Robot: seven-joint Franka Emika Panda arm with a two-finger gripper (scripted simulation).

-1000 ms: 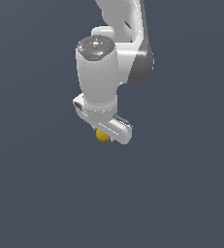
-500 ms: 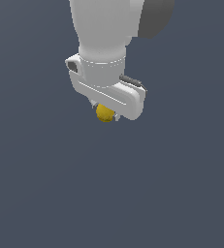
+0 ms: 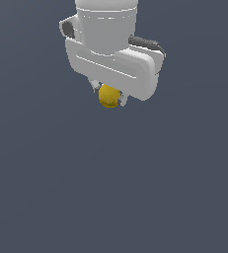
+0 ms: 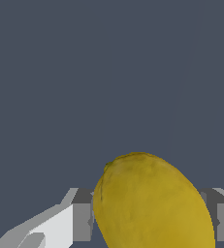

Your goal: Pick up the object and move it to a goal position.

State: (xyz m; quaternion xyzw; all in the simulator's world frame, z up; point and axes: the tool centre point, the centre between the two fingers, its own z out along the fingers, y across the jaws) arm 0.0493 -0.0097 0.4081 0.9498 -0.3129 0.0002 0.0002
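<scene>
The yellow object (image 3: 108, 96) sits directly under the white gripper (image 3: 109, 95), tucked between its two fingertips, with only its lower part showing below the gripper body in the exterior view. In the wrist view the object (image 4: 152, 203) fills the space between the two fingers: one grey pad (image 4: 82, 220) lies against one flank and the other pad against the opposite flank, so the gripper is pinching the object, jaws drawn in until they meet its skin on both sides.

The object is an oval lump with a smooth, slightly mottled yellow surface and a faint greenish mark near one tip. In the wrist view its long axis runs at a slant, one narrower end reaching out past the fingertips and away from the palm, the other end running back toward the gripper body and out of the picture. It looks as though this axis lies across the line between the pads rather than along it, though the cropped view makes that hard to settle.

In the exterior view the object hangs between the fingers, close under the broad white hand, which itself hangs from the thick white wrist of the arm (image 3: 105, 22). A dark cable or fitting shows on each side of the hand. Around and beneath the gripper there is only a flat dark grey-blue background (image 3: 110, 188)
</scene>
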